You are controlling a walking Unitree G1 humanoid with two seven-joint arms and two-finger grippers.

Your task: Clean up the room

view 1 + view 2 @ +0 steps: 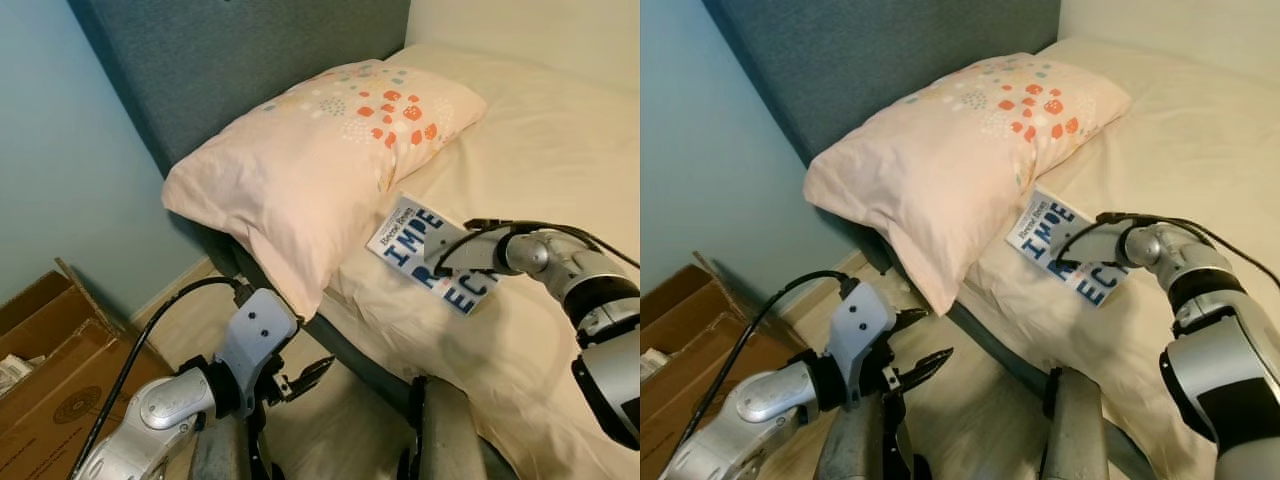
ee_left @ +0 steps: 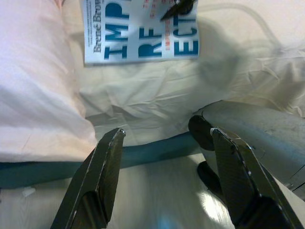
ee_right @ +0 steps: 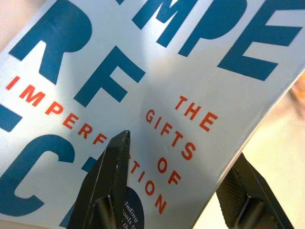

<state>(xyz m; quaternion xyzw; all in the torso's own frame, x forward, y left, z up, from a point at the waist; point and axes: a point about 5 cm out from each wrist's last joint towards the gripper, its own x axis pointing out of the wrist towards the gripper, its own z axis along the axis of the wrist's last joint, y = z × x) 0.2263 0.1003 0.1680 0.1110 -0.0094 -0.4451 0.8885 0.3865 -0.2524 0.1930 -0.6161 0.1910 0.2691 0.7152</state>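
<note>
One book (image 1: 432, 258) lies flat on the bed (image 1: 540, 150), its cover up, just at four o'clock of the single patterned pillow (image 1: 320, 160). The right arm reaches in from three o'clock, bent at the elbow; the right gripper (image 3: 178, 181), fingers spread, sits over the book's cover at its edge. The left arm is low at seven o'clock, the left gripper (image 1: 915, 345) open and empty above the floor (image 1: 190, 330). One cardboard box (image 1: 55, 370) stands at eight o'clock.

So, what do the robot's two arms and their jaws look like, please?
Both arms are silver metal with rounded joints and black bands. The left arm has a pale blue-grey wrist block with two small dots, and a black cable loops to it. The right arm also carries thin black cables. The left gripper and the right gripper each have long, tapering black fingers.
</note>
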